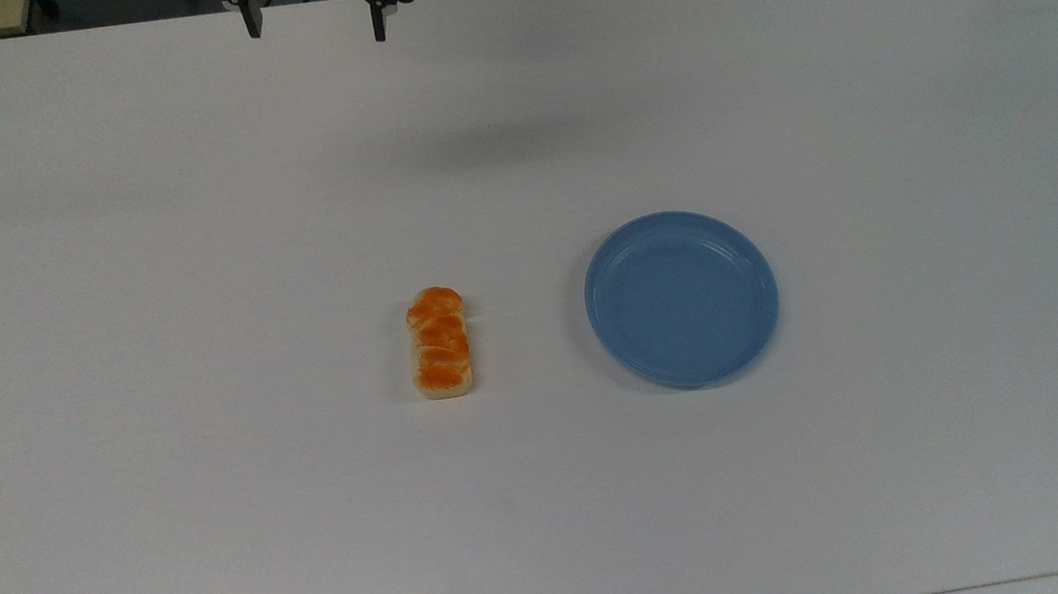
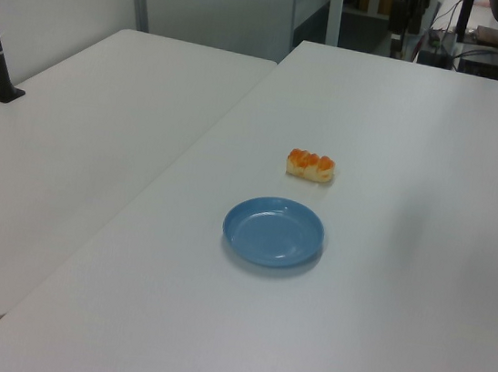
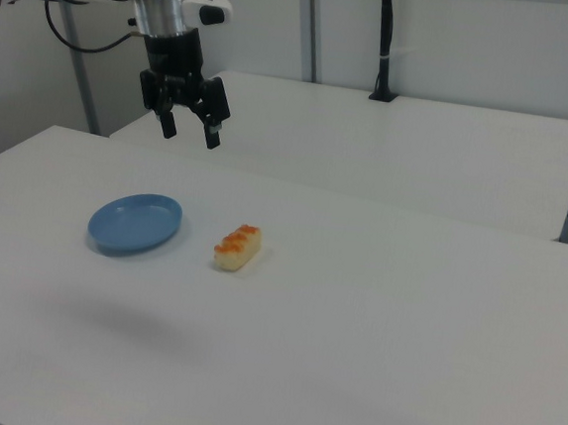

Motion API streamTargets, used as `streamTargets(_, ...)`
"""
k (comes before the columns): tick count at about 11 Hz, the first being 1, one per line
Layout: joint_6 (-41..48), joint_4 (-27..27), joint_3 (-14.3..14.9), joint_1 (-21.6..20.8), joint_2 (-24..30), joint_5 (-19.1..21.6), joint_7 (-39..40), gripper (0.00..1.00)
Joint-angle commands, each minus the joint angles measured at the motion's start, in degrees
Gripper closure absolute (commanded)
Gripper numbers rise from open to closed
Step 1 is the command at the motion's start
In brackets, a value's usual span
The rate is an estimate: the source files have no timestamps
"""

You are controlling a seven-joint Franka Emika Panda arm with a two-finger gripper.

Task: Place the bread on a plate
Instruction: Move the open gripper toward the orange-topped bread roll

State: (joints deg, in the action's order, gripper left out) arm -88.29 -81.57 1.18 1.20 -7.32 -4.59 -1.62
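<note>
The bread (image 1: 439,342), a small loaf with an orange-brown glazed top and cream sides, lies on the white table near its middle; it also appears as the bread (image 2: 311,165) and the bread (image 3: 237,247). To its right in the top view sits the round light-blue plate (image 1: 681,298), seen too as the plate (image 2: 273,231) and the plate (image 3: 135,223), with nothing on it. My gripper (image 1: 316,26) hangs high above the table's far edge, open and holding nothing. In the right view the gripper (image 3: 189,134) is well above the plate and nearer the camera.
The white table (image 1: 192,223) spreads wide around both objects. A second white table (image 2: 70,153) adjoins it on the left view's left. A black camera pole (image 3: 383,42) stands on that table. Desk clutter and cables (image 2: 496,53) sit beyond the far end.
</note>
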Motion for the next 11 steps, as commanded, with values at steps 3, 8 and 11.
streamTargets(3, -5.2, -1.1, 0.1, 0.1, -1.0, 1.2, 3.5, 0.00)
streamTargets(8, -14.1, -1.1, 0.3, 1.1, -7.6, 1.2, 3.4, 0.00)
streamTargets(11, -18.1, -1.1, 0.3, 1.4, -11.4, 1.3, 3.3, 0.00)
